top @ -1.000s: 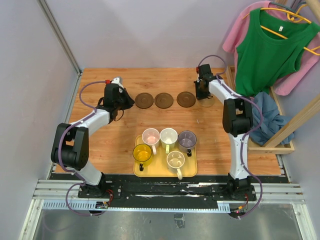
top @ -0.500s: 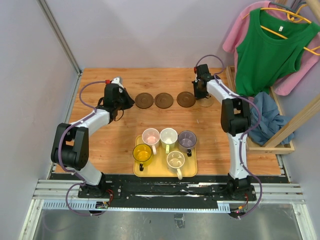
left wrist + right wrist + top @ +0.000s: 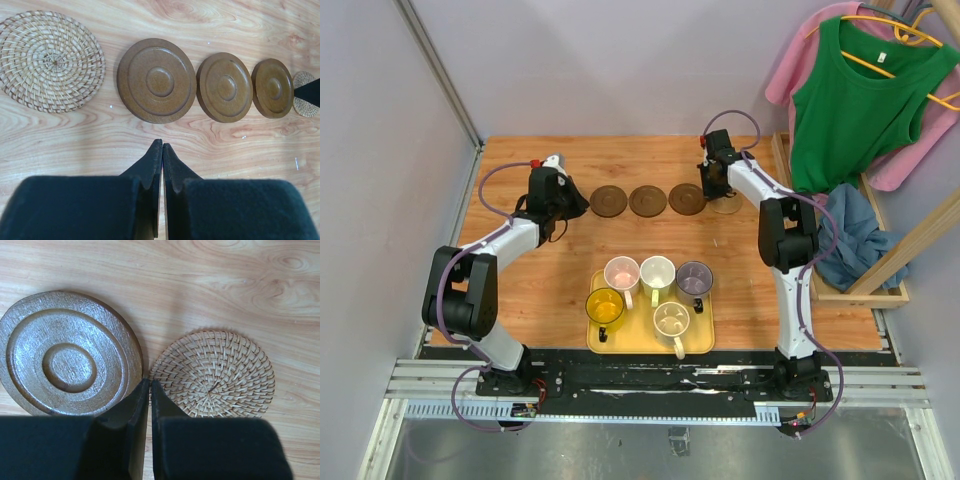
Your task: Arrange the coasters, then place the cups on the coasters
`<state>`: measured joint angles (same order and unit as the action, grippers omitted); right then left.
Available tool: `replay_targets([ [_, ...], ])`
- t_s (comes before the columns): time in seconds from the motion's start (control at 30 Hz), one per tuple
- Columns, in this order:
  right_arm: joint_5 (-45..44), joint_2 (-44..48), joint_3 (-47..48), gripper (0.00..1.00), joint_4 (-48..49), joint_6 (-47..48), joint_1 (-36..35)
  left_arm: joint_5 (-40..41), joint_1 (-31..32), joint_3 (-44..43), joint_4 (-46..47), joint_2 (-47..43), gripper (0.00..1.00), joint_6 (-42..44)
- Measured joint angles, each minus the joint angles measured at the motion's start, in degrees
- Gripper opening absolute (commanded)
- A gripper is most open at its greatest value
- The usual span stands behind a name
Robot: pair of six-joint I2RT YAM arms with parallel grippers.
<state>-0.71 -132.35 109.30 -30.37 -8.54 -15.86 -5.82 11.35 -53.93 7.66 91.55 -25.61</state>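
Woven tan round coasters point(image 3: 212, 375) and three dark brown wooden coasters point(image 3: 647, 201) line up beyond the yellow rectangular tray point(image 3: 632, 335) of five small mugs point(image 3: 657, 272); a sideways sweep by the closed, empty left gripper point(image 3: 161, 145) or right gripper point(image 3: 150, 382) could knock that row askew.

Our left arm point(image 3: 500, 243) bends up from its base at the lower left of the top view and reaches toward the upper middle. There our left gripper point(image 3: 578, 206) points right, jaws pressed together. Our right arm point(image 3: 782, 240) rises along the right side and folds leftward at the top. Our right gripper point(image 3: 712, 188) aims downward, jaws likewise closed, its black fingers point(image 3: 137, 405) meeting at lower centre of the wrist view.
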Motion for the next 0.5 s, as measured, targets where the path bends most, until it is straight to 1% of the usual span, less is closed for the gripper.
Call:
replay_targets([
  [0.33, -3.65, 0.0, 0.0, 0.07, -0.37, -0.09, 0.0, -0.28, 0.0, 0.0, 0.0, 0.0, 0.05, 0.0],
  [0.5, -3.85, 0.0, 0.0, 0.07, -0.44, -0.11, 0.04, -0.31, 0.0, 0.0, 0.0, 0.0, 0.05, 0.0],
])
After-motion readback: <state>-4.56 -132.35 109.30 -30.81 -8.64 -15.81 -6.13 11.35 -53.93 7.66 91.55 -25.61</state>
